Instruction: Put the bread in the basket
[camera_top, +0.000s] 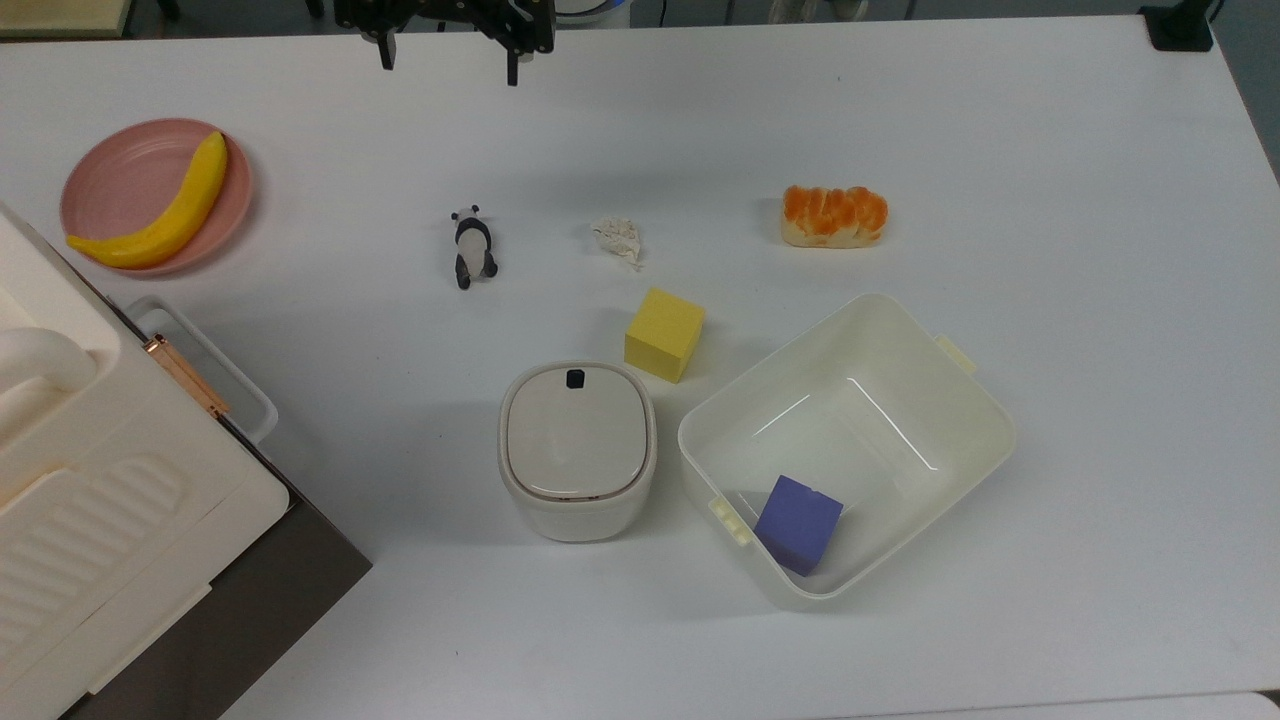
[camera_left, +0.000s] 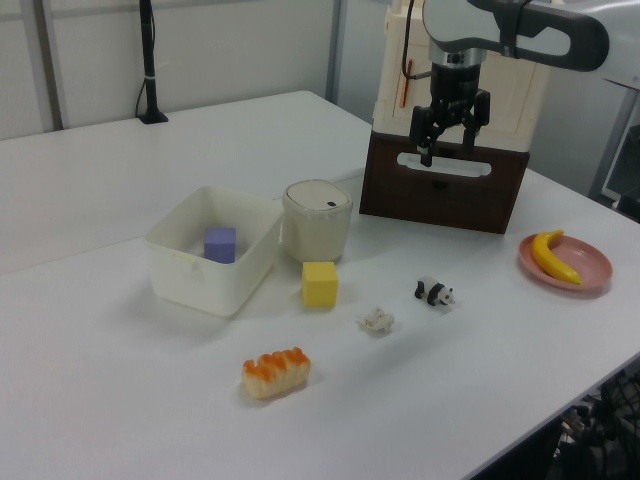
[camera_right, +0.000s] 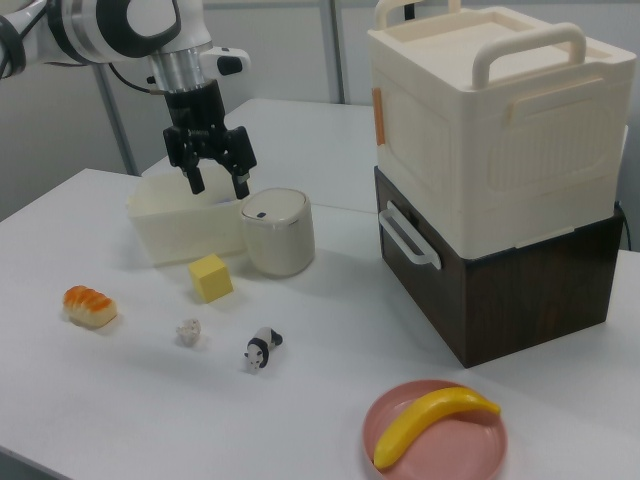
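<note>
My arm reached in from the side and bent down at the wrist, so my gripper (camera_right: 218, 180) pointed straight down toward six o'clock. It hung high in the air. My two black fingers (camera_top: 384, 55) were spread wide apart, and nothing was between them.

We count one bread (camera_top: 834, 215) on the desk (camera_top: 1050, 150). We see one big basket (camera_top: 960, 400) and one small bin with a lid (camera_top: 578, 448). There are two blocks: one yellow block (camera_top: 665, 334) and one purple block (camera_top: 797, 523). We count one toy panda (camera_top: 471, 246), one crumpled white scrap (camera_top: 618, 239), one pink plate (camera_top: 120, 180) and one banana (camera_top: 165, 217). There are two big boxes, one cream box (camera_right: 490, 120) stacked on one dark brown box (camera_right: 520, 290). One gripper (camera_top: 447, 62) hangs above.
</note>
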